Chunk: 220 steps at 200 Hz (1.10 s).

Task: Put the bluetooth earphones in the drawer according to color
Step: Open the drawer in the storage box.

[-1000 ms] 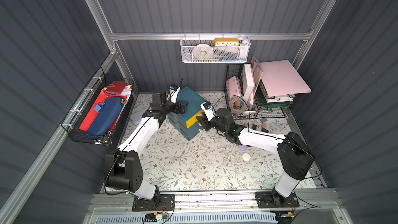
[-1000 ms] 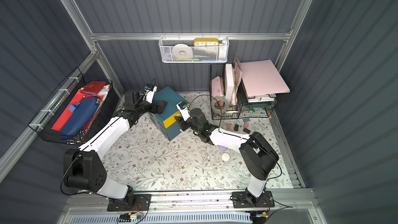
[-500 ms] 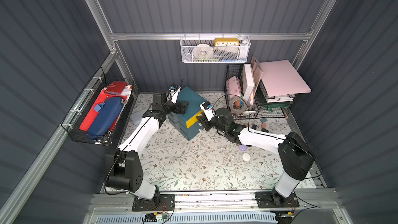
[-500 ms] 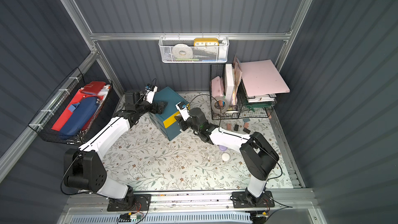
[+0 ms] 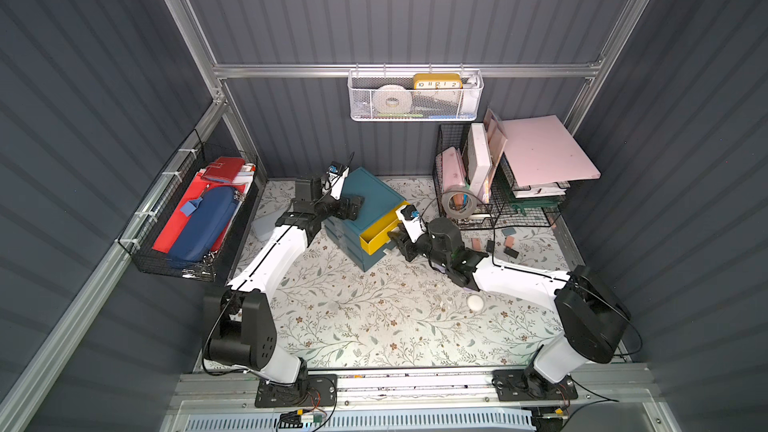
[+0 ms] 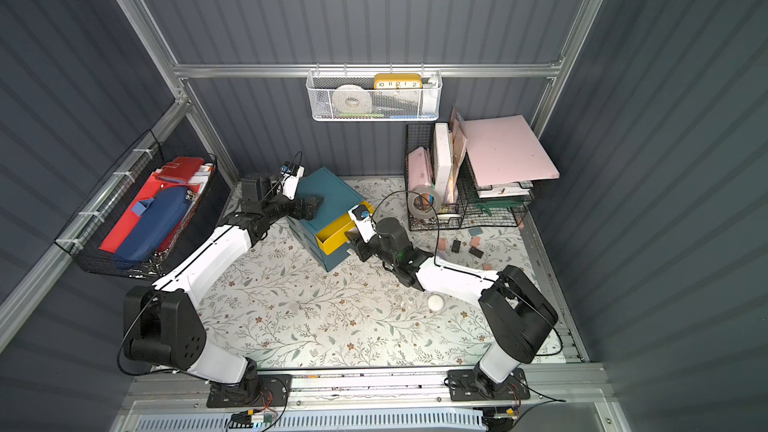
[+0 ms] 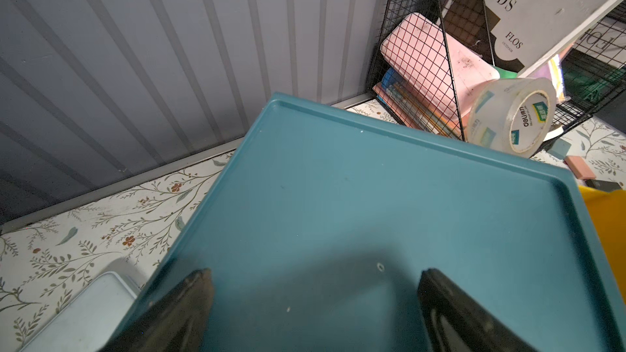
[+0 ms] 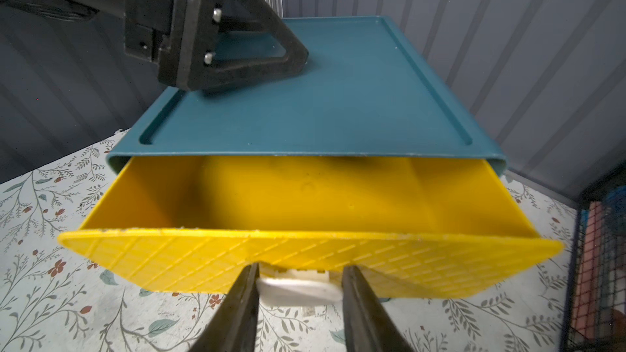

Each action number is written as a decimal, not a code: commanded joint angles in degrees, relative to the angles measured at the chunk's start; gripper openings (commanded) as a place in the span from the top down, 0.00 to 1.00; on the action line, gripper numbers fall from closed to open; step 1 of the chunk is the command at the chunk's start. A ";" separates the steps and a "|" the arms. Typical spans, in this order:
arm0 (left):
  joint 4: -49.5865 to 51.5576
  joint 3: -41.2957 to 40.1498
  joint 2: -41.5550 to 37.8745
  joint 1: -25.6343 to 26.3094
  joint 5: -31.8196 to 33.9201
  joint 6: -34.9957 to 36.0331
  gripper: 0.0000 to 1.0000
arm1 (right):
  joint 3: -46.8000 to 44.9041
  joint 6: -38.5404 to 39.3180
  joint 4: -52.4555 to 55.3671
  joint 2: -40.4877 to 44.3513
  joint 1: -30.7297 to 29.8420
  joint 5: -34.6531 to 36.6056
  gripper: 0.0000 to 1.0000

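Observation:
The drawer cabinet [image 5: 370,197] [image 6: 328,193] is teal and stands at the back middle of the table. Its yellow top drawer [image 5: 380,228] [image 8: 305,198] is pulled out, and the part of its inside that shows holds nothing. My right gripper [image 8: 300,279] [image 5: 397,243] is shut on that drawer's white handle [image 8: 298,287]. My left gripper [image 7: 315,272] [image 5: 353,207] is open, its fingers resting on the cabinet's top [image 7: 338,181]. One white bluetooth earphone case [image 5: 476,303] [image 6: 435,302] lies on the mat beside my right forearm.
A black wire rack [image 5: 498,184] with books and a tape roll [image 5: 457,201] stands at the back right. Small pink and black chips [image 5: 507,243] lie in front of it. A pale grey-blue case [image 5: 262,226] lies left of the cabinet. A wire basket [image 5: 195,209] hangs on the left wall.

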<state>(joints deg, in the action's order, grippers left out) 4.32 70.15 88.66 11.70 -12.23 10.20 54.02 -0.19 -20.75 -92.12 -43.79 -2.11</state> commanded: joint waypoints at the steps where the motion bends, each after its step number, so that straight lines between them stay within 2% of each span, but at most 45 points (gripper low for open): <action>1: 4.12 -1.35 1.77 0.33 -0.60 -0.20 0.01 | -3.13 -0.87 3.18 1.42 0.20 1.32 1.00; 65: 4.47 -1.22 1.36 0.42 -0.34 -0.18 0.00 | -7.29 -0.22 5.30 5.48 0.20 1.55 1.00; 159: 5.18 -0.77 0.56 0.78 -0.43 -0.31 0.01 | -8.67 -1.21 7.22 6.80 0.17 1.93 0.99; 175: 5.25 -0.80 0.64 0.78 -0.34 -0.39 0.01 | -8.25 -2.13 7.31 6.52 0.20 2.43 0.89; 202: 5.35 -0.76 0.62 0.86 -0.09 -0.26 0.01 | -8.00 -3.18 7.25 7.01 0.20 3.13 0.58; 220: 5.31 -0.97 0.14 1.12 0.27 -0.16 0.00 | -8.42 -3.46 6.63 7.88 0.20 4.36 0.49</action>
<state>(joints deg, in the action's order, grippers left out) 4.36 70.15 88.66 12.21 -11.97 10.24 47.03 -1.50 -18.98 -84.66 -43.86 -0.95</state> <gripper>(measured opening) 0.994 0.470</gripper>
